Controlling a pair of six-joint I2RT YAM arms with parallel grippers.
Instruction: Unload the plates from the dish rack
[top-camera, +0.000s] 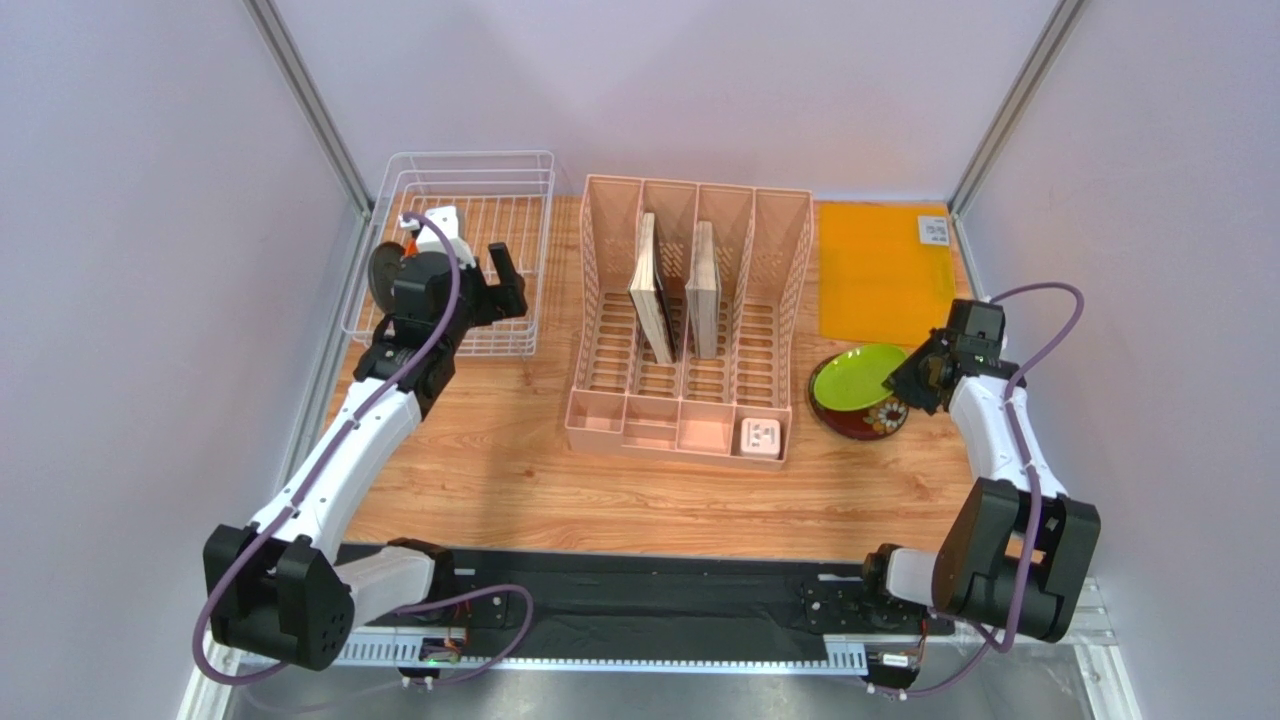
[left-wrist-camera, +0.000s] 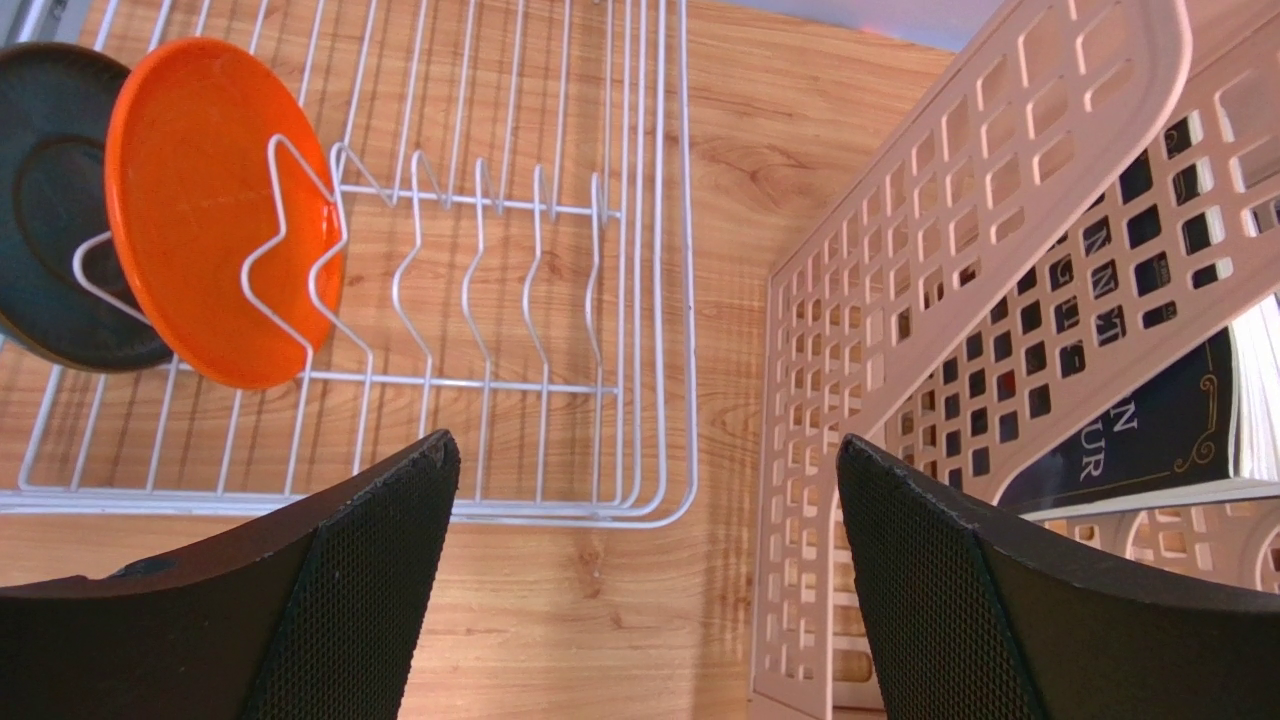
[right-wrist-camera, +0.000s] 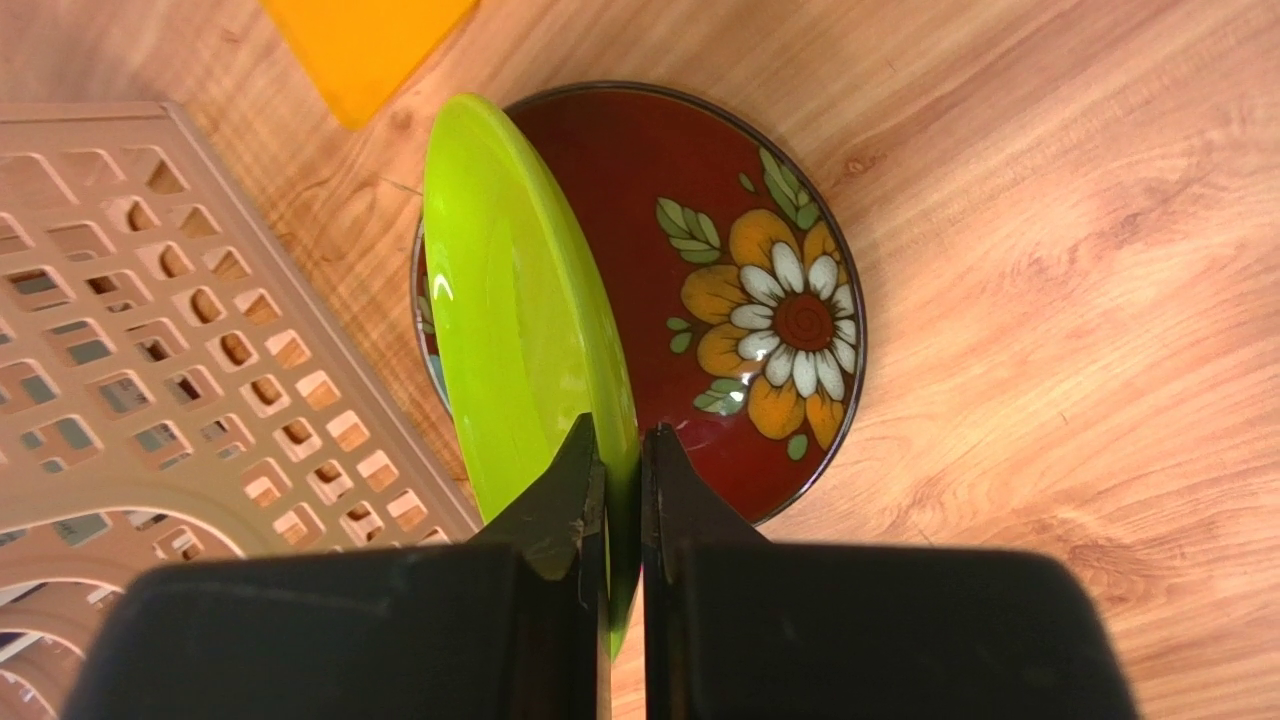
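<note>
The white wire dish rack (top-camera: 466, 155) stands at the back left. In the left wrist view the rack (left-wrist-camera: 646, 300) holds an orange plate (left-wrist-camera: 211, 210) and a dark slate plate (left-wrist-camera: 53, 210) upright in its left slots. My left gripper (left-wrist-camera: 646, 443) is open and empty, over the right part of the rack; it also shows in the top view (top-camera: 496, 300). My right gripper (right-wrist-camera: 619, 443) is shut on the rim of the lime green plate (right-wrist-camera: 511, 330), held tilted over the dark red floral plate (right-wrist-camera: 721, 300) lying flat on the table.
A pink slotted organiser (top-camera: 691, 323) with two books stands mid-table, close left of the green plate (top-camera: 854, 375). An orange mat (top-camera: 879, 270) lies at the back right. A small white item (top-camera: 760, 437) sits in the organiser's front right compartment.
</note>
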